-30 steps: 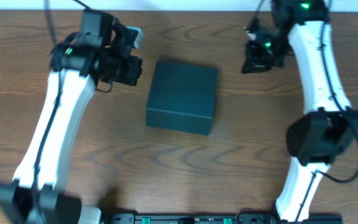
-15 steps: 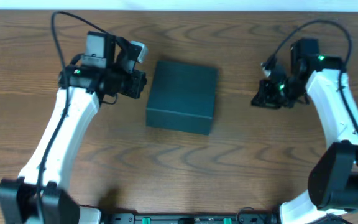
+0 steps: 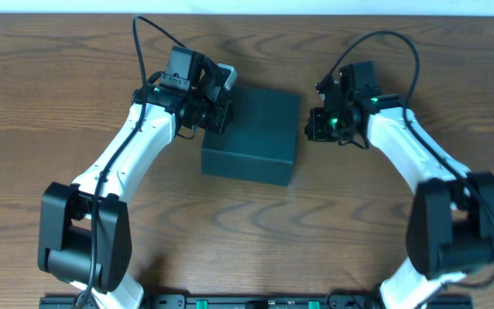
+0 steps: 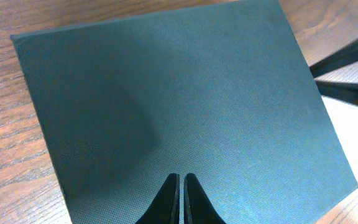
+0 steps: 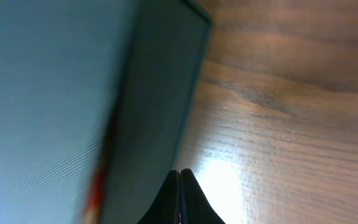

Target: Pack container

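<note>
Overhead, the box (image 3: 251, 133) sits closed in the middle of the surface (image 3: 247, 223), near-square and turned slightly clockwise. The left tool (image 3: 220, 115), clenched and empty, hangs over the box's 10 o'clock corner. The right tool (image 3: 314, 126), also clenched and empty, is just beside the 3 o'clock wall. The box is matte, dark teal-black card.

Left wrist view: the square, matte dark-teal cardboard box (image 4: 179, 106) runs off the bottom edge on both sides of the left claw (image 4: 179, 182), of which only the black fingertips show. Right wrist view: the box, left of the right claw (image 5: 179, 177), is heavily blurred and cropped. A reddish smear (image 5: 98, 180) just left of that claw is unidentifiable.
</note>
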`<state>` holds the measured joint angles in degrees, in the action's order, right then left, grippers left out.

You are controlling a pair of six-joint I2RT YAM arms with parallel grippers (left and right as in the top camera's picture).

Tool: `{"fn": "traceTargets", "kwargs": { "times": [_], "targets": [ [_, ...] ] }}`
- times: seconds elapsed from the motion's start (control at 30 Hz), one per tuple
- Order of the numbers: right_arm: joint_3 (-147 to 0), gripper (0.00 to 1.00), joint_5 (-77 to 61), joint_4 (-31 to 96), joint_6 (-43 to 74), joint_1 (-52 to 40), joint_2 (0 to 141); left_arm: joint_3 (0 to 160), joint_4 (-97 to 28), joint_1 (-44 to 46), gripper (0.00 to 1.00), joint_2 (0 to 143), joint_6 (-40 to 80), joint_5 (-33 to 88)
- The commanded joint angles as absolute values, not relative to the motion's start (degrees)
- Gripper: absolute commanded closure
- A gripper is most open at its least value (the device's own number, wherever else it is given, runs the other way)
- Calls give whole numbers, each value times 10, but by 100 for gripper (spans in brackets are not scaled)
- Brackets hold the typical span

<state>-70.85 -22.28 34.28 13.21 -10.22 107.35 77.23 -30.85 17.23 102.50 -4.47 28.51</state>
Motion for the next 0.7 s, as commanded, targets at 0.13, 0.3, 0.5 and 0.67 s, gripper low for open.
{"fn": "traceTargets", "kwargs": {
  "times": [0.13,0.3,0.5,0.67],
  "targets": [
    [-707,98,-297,275,187,-106,1134,777,-313,174,94,1034,-40,290],
    [-707,98,-326,229,189,-116,1136,777,-322,174,94,1034,-40,291],
    [-708,99,-326,214,189,-125,1136,777,-329,174,94,1034,-38,290],
    [-708,98,-327,219,186,-123,1136,777,-329,174,94,1035,-38,290]
  ]
}}
